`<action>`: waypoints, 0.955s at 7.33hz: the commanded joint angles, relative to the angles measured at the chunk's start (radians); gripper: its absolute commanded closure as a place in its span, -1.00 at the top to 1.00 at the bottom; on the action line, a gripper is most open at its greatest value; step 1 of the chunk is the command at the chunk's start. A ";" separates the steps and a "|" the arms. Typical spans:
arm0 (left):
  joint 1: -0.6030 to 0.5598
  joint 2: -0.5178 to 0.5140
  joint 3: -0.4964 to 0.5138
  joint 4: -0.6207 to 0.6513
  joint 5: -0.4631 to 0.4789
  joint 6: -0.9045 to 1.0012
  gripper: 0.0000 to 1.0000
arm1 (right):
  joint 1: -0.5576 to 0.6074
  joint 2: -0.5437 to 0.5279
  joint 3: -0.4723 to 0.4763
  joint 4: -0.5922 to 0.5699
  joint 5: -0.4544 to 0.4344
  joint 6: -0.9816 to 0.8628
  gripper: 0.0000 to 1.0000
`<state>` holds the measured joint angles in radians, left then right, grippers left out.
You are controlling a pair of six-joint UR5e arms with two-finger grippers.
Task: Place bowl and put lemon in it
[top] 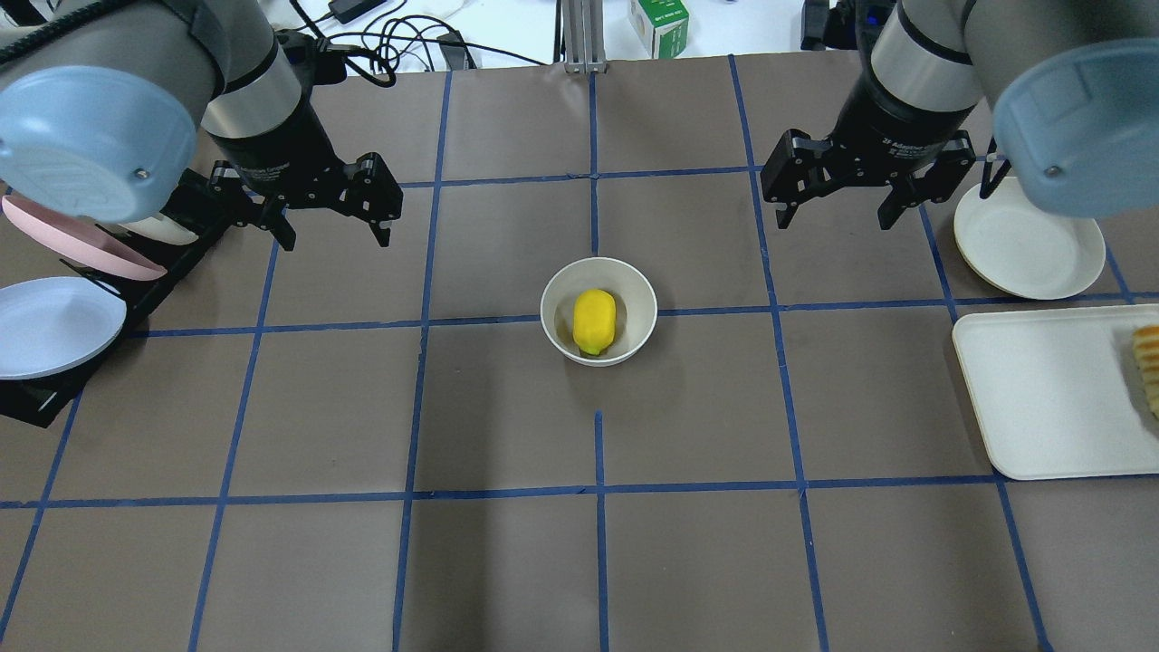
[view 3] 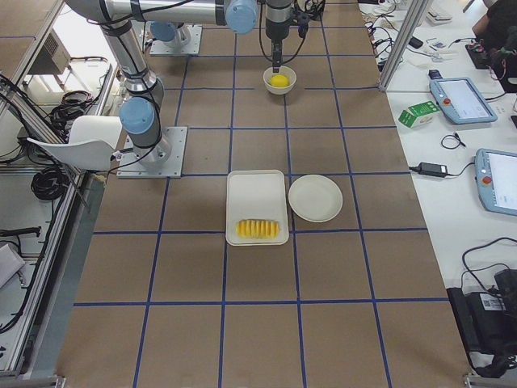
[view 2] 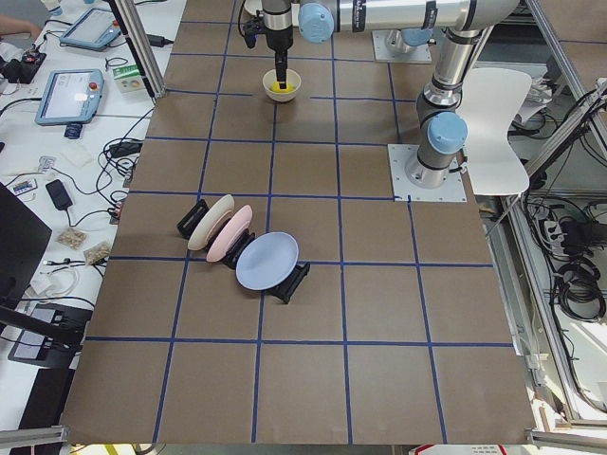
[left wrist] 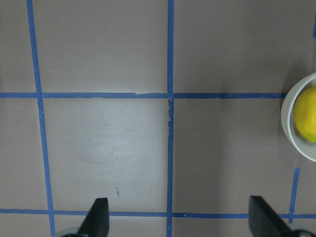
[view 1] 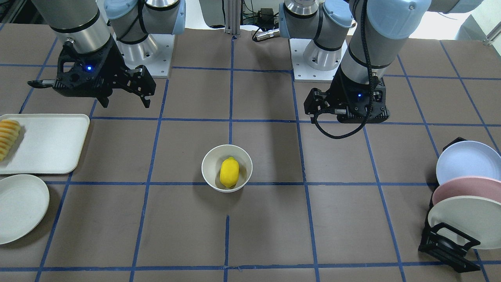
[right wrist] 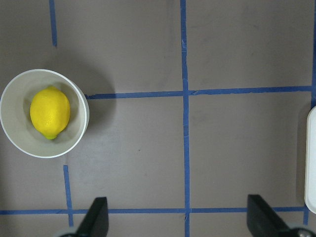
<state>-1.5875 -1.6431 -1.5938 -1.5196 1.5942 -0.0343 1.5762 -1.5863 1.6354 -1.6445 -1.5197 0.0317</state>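
at table centre: bowl (top: pixel 556 308) is parked upright, lemon (top: pixel 594 321) is lodged inside it
left gripper (top: pixel 336 235): spread wide, nothing gripped
right gripper (top: pixel 836 217): spread wide, nothing gripped

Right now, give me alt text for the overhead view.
A lemon lies in a white bowl at the centre of the table. The left gripper and right gripper hang open and empty, apart from it on either side.
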 commanded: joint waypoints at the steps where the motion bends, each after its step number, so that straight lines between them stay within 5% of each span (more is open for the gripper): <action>1: 0.004 0.019 0.001 0.009 -0.005 0.001 1.00 | -0.010 0.000 -0.006 0.003 -0.014 -0.010 1.00; 7: 0.063 0.078 -0.021 0.001 0.010 0.008 1.00 | -0.010 -0.001 -0.008 0.015 -0.043 -0.027 1.00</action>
<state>-1.5348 -1.5682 -1.6016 -1.5192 1.6052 -0.0301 1.5662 -1.5871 1.6276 -1.6300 -1.5636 0.0056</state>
